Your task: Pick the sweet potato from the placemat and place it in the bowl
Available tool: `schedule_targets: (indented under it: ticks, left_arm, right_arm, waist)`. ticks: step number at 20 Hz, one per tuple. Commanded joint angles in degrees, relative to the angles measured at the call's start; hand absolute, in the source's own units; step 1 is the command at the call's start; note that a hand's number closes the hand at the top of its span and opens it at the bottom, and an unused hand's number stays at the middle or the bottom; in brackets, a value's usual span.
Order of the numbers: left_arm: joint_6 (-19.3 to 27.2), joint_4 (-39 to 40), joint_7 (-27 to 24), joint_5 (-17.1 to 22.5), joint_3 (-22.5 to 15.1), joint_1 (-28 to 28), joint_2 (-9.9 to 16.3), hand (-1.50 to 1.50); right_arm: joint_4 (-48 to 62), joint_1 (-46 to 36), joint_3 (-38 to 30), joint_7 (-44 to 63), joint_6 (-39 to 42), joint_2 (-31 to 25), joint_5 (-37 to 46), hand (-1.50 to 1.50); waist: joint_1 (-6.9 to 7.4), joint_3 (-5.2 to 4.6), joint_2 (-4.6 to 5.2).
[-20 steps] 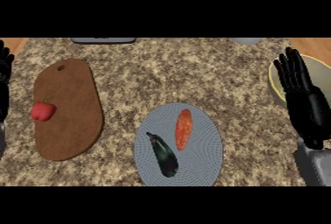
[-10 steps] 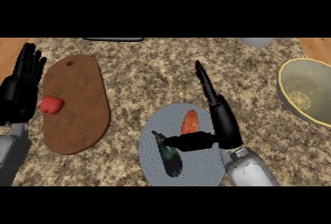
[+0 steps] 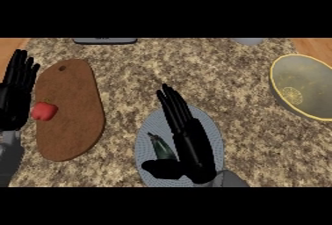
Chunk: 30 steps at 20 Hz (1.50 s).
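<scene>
lying across the round grey placemat [image 3: 211,125], the right hand [image 3: 188,140] has its fingers straight and close together, pointing up and a little to the left, with the thumb stuck out to the left near the mat's lower edge. it is spread flat, curled round nothing that shows. the sweet potato cannot be seen anywhere; the hand covers the middle and right of the placemat, so whether it lies beneath cannot be told. just left of the hand, on the same mat, a dark green vegetable [image 3: 162,148] lies at a slant, its pale tip toward the upper left and its lower end meeting the thumb.

the bowl [image 3: 303,88], yellow-rimmed with a greyish inside, sits at the right edge of the speckled stone surface [image 3: 194,66], well apart from the placemat. a small pale yellow mark shows on its inner wall.

on the left, a brown wooden cutting board [image 3: 71,118] with a small hole near its top lies lengthwise. a red pepper [image 3: 43,111] rests at the board's left edge. the left hand [image 3: 16,92] shows at the far left edge, fingers straight and up, open and resting, just beside the pepper.

along the top edge a grey flat object [image 3: 103,40] and a pale rounded one [image 3: 247,41] are partly cut off.
</scene>
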Motion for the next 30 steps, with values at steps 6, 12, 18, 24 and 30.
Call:
schedule_targets:
  ticks: [6, 12, 18, 24, 30]
  left_arm:
    - [0.7, -2.3, 2.0, 0.2, 0.6, 0.2, 0.0, 0.0]
    - [-1.2, -1.1, 0.5, 0.6, 1.1, 1.0, -0.7, 0.0]
    - [0.0, -3.6, 3.2, -0.8, 1.0, -0.2, -0.6, 0.0]
    - [-3.9, -2.9, 0.8, 0.7, 3.5, 3.0, -0.6, 0.0]
    - [-1.3, 0.1, 3.8, -3.0, 3.0, -3.1, -2.0, 0.0]
  right_arm:
    - [-13.2, -4.8, -0.3, 30.7, 28.4, -7.3, 5.8, -1.5]
    - [-18.2, -10.1, -0.7, 45.4, 48.0, -4.6, -5.1, -1.5]
    - [-20.4, -11.1, -4.0, 52.6, 56.1, -4.3, -12.3, -1.5]
    - [-14.8, -10.9, -6.0, 48.1, 55.5, -5.1, -11.3, -1.5]
    - [-10.6, -5.5, -5.5, 40.9, 54.3, -6.2, -7.7, -1.5]
  waist:
    - [-1.04, -0.03, -0.18]
    - [0.25, 0.02, 0.52]
    - [0.25, 0.12, 0.59]
    - [0.76, 0.13, 0.69]
    - [0.29, 0.18, 0.78]
